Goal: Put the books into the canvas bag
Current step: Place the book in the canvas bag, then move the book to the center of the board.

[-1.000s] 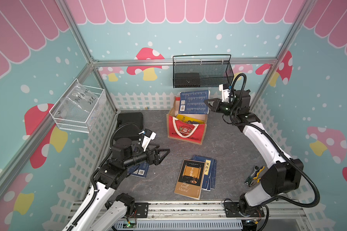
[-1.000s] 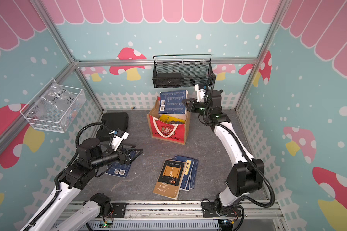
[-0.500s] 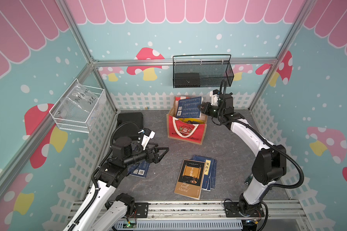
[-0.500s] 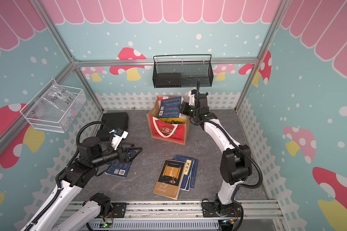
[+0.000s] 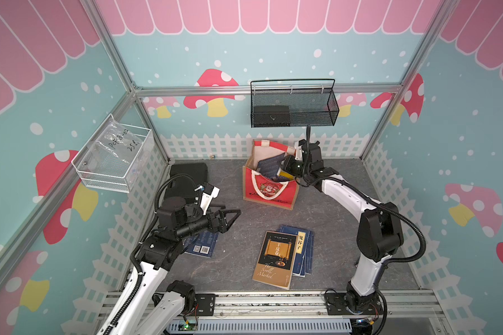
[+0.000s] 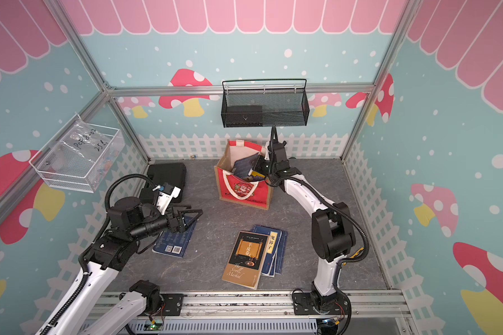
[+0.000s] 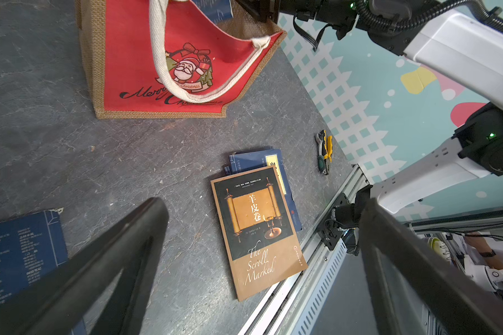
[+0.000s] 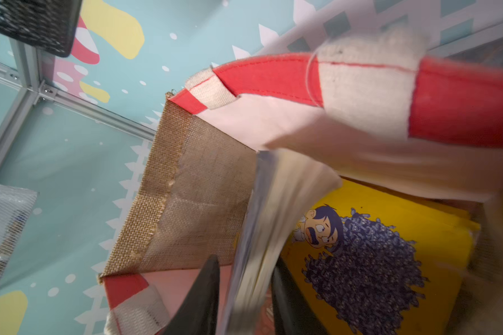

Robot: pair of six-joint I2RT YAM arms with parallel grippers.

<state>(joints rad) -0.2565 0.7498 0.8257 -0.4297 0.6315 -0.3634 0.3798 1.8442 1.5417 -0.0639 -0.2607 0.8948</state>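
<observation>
The canvas bag stands upright at the back of the table. My right gripper reaches into its mouth, open, with a dark blue book blurred and loose between the parted fingers. A yellow book lies inside the bag beneath it. On the table in front lies a black-and-tan scroll book on top of dark blue books. My left gripper hovers open and empty above the table, with another blue book under the arm.
A black mesh basket hangs on the back wall above the bag. A clear wire bin hangs on the left wall. A black case lies at the back left. Yellow-handled pliers lie near the right arm's base.
My right arm has carried the dark blue book from above the bag down into its mouth, and its jaws have parted. The left arm has barely moved.
</observation>
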